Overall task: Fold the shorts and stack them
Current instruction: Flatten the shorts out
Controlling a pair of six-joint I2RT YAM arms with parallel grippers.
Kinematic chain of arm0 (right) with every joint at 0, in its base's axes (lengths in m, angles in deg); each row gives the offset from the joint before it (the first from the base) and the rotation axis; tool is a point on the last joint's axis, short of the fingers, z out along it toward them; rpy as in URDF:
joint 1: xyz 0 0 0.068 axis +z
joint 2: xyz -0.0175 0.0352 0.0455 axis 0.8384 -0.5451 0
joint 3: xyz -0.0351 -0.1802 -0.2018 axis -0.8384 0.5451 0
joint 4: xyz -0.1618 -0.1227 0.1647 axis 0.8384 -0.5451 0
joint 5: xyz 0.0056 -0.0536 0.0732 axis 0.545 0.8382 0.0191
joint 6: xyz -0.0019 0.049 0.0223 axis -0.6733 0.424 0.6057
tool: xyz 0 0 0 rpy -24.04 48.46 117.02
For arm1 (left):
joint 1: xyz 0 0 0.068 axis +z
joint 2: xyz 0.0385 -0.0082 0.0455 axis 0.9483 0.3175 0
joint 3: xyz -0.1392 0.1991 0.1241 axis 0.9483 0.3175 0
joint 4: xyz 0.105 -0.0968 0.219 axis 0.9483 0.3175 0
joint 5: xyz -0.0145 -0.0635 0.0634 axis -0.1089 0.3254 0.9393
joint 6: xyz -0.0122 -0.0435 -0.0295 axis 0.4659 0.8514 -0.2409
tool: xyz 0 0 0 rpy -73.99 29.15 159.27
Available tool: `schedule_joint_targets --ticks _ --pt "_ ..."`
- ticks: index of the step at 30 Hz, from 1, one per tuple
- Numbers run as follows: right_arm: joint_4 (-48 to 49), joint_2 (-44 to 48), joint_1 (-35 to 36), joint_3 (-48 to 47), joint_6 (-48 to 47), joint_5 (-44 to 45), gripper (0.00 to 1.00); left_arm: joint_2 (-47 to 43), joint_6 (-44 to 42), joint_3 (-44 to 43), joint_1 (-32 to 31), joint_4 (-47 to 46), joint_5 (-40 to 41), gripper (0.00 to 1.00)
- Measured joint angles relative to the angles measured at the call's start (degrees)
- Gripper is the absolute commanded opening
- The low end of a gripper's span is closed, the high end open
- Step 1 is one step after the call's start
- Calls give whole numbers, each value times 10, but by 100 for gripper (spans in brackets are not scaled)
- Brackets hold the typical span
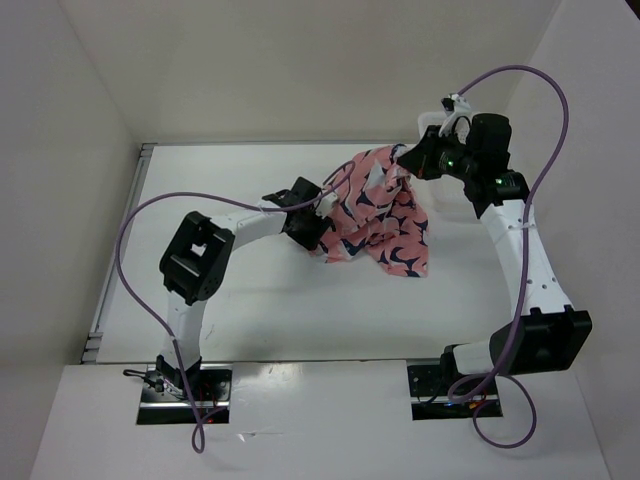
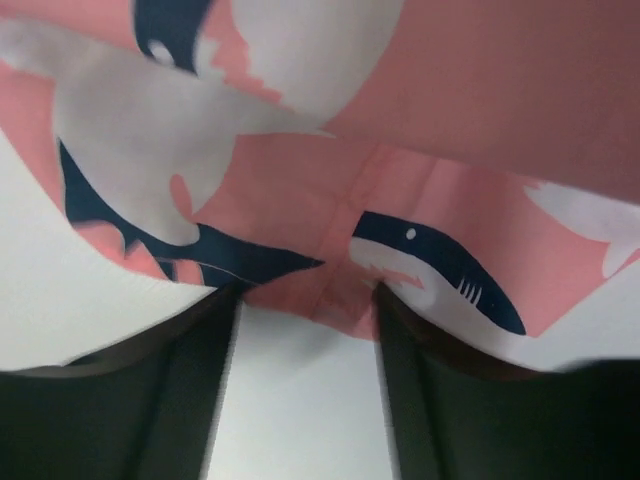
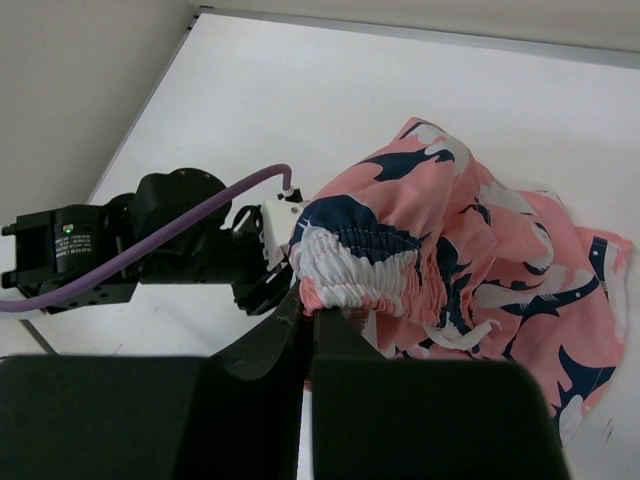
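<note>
Hanging by their elastic waistband, the shorts point(image 1: 380, 215) trail onto the white table point(image 1: 250, 300), the band pinched tight in the right gripper point(image 3: 308, 306), held high, it seems, so the cloth falls loose for folding. The left gripper point(image 2: 305, 298), fingers spread and holding nothing, sits at the lower edge, fabric draped just past its tips.

The shorts point(image 1: 378, 210) hang bunched from the right end effector point(image 1: 405, 155); the left end effector point(image 1: 322, 222) meets their left edge.
</note>
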Motion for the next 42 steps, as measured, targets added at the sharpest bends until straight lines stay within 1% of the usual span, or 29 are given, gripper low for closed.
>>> schedule_joint_targets --ticks 2,3,6,8,10,18,22,24,29,33,36,42 --pt "1 0 -2 2 0 -1 0 6 0 -8 0 -1 -9 48" --pt "1 0 -3 3 0 -1 0 8 -1 -11 0 -1 -14 38" --pt "2 0 -9 3 2 -2 0 10 0 -12 -3 1 -32 20" --pt "2 0 -13 3 3 -2 0 10 0 -10 -8 2 -43 5" --pt "3 0 -16 3 5 -2 0 10 0 -8 -12 0 -52 0" --pt "14 0 -17 4 6 -2 0 5 0 -4 -13 6 -87 0" --pt "14 0 -17 4 6 -2 0 0 0 -9 -2 52 -103 0" --pt "14 0 -17 4 6 -2 0 0 0 -26 15 87 -108 0" --pt "15 0 -17 4 6 -2 0 -20 1 -112 92 146 -104 0" --pt "19 0 -17 4 7 -1 0 -63 1 -183 156 165 -95 0" --pt "19 -5 -17 -5 10 -2 0 -93 1 -240 190 181 -83 0" --pt "19 -52 -17 -125 19 -2 0 -128 0 -381 249 200 -58 0"
